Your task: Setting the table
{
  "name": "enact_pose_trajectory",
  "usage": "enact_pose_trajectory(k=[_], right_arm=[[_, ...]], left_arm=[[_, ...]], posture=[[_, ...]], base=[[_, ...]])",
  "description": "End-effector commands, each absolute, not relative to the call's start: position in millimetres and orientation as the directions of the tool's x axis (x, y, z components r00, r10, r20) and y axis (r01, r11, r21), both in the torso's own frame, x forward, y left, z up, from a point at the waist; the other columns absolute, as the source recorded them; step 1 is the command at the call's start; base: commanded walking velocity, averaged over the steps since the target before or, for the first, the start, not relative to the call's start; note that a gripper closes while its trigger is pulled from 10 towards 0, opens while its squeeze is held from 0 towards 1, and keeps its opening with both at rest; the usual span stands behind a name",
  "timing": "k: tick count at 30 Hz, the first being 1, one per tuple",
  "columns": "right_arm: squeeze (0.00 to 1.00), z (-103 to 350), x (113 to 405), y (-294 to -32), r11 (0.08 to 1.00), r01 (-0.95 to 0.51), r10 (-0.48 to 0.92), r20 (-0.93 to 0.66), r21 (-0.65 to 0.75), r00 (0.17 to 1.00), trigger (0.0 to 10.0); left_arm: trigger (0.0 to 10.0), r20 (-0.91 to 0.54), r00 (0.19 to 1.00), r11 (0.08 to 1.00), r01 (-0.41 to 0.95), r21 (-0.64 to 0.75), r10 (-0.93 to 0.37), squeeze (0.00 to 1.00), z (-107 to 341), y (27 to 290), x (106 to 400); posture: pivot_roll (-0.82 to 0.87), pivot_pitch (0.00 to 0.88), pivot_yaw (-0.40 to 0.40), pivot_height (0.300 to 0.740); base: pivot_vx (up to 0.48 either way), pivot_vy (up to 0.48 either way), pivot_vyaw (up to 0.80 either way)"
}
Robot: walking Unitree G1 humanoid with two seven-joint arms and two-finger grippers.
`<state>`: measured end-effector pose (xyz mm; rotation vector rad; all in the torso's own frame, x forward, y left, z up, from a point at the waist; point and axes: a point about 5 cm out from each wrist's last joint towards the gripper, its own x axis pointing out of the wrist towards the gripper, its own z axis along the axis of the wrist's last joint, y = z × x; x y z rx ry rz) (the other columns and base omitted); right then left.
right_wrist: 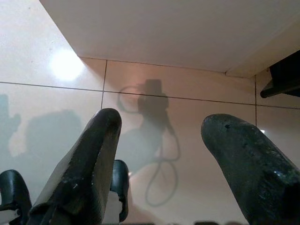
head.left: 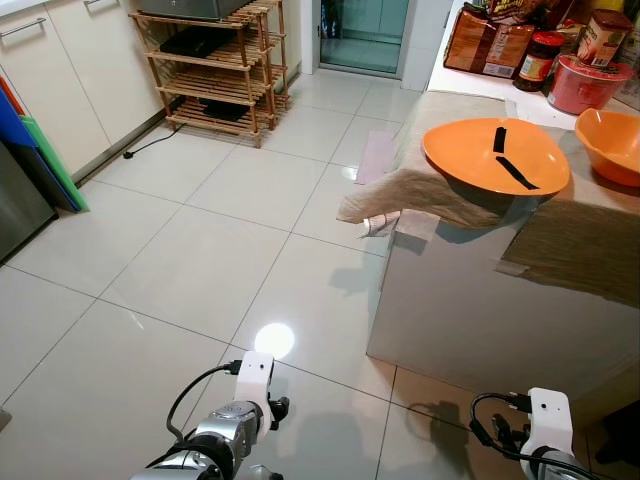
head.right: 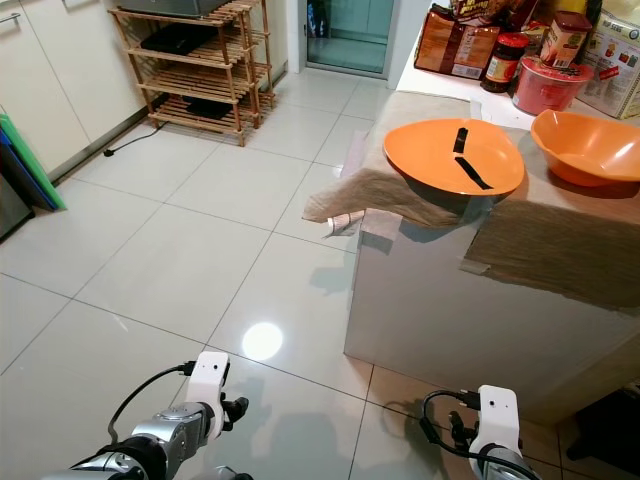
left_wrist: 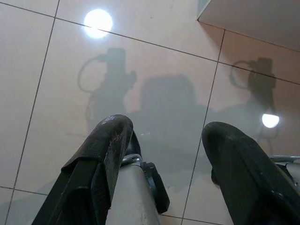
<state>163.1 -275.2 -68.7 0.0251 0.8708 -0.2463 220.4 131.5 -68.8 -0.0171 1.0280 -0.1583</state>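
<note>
A wide orange plate point(head.left: 495, 157) with two black strips on it rests on a beige cloth point(head.left: 395, 190) at the counter's near left corner. An orange bowl point(head.left: 612, 145) stands just right of it. Both arms hang low in front of the counter, left arm point(head.left: 238, 415) and right arm point(head.left: 545, 430). In the left wrist view my left gripper point(left_wrist: 164, 133) is open over bare floor tiles, holding nothing. My right gripper point(right_wrist: 161, 129) is also open and empty, above the floor near the counter's base.
The white counter point(head.left: 470, 310) stands ahead to the right, with a brown mat point(head.left: 585, 245), a red tub point(head.left: 583, 85) and jars and packets point(head.left: 500, 45) behind. A wooden rack point(head.left: 215, 70) stands far left by cabinets. Green and blue boards point(head.left: 40, 150) lean at left.
</note>
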Motion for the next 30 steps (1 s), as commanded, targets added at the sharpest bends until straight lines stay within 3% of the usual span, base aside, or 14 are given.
enact_pose_trajectory(k=[1,14,30], right_arm=[[0.0,-67,164,-281,0.968,0.233,-0.22,-0.757,-0.092,0.615,10.0],[0.0,-65,171,-277,0.969,0.229,-0.22,-0.754,-0.095,0.619,10.0],[0.0,-60,165,-297,0.964,0.236,-0.243,-0.762,-0.121,0.601,10.0]], left_arm=[[10.0,-0.845,0.517,0.987,0.136,-0.08,-0.14,0.0,-68,130,222],[10.0,-0.84,0.524,0.987,0.141,-0.08,-0.143,0.0,-65,130,227],[10.0,-0.836,0.53,0.987,0.142,-0.08,-0.144,0.0,-64,129,228]], posture=[[-0.07,0.0,0.022,0.74],[-0.08,0.0,0.02,0.74],[-0.08,0.0,0.013,0.74]], base=[[0.0,0.0,0.0],[0.0,0.0,0.0],[0.0,0.0,0.0]])
